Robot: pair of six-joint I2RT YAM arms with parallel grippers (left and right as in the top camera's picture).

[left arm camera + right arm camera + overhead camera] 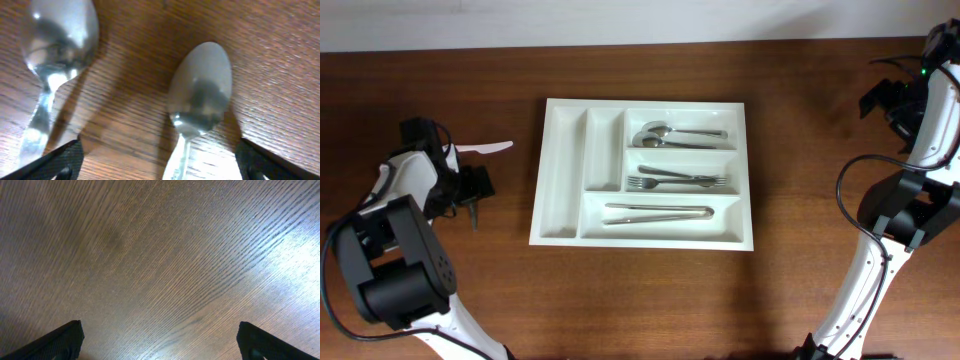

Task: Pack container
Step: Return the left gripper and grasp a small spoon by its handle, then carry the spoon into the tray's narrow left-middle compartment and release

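The container (561,150) is a white five-compartment tray at the table's middle. Its wide compartments hold spoons (665,135), forks (675,180) and long metal pieces (658,212); the two narrow ones look empty. My left gripper (472,190) is left of the tray. In the left wrist view it (157,150) is open, low over the table, with one metal spoon (200,100) between its fingers and a second spoon (57,45) to the left. My right gripper (886,98) is at the far right; in its wrist view it (157,330) is open over bare wood.
A white plastic knife (486,147) lies on the table just beyond the left arm. The wooden table (650,300) ends at a pale wall along the top. The right arm's cables hang at the right edge.
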